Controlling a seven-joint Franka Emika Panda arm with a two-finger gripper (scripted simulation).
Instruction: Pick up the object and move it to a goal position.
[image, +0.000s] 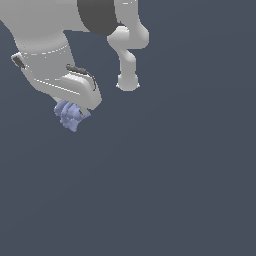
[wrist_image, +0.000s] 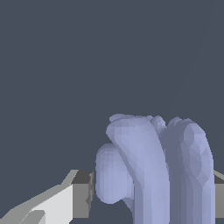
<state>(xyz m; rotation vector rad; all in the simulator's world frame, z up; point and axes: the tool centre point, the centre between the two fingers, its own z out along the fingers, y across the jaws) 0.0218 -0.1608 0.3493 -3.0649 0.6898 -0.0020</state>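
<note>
The object is a small pale lavender-blue lumpy thing with curved fin-like ridges. In the exterior view it pokes out from under the white hand of my gripper, toward the exterior view's left. In the wrist view the object fills the gap between the gripper's two grey fingertips, and its sides meet both pads. The gripper is shut on the object. The fingers are mostly hidden behind the hand in the exterior view. I cannot tell how high the object is above the floor.
The arm's white base stands behind, to the exterior view's right of the gripper. The ground is a plain dark blue-grey surface with no other objects or goal marker in view.
</note>
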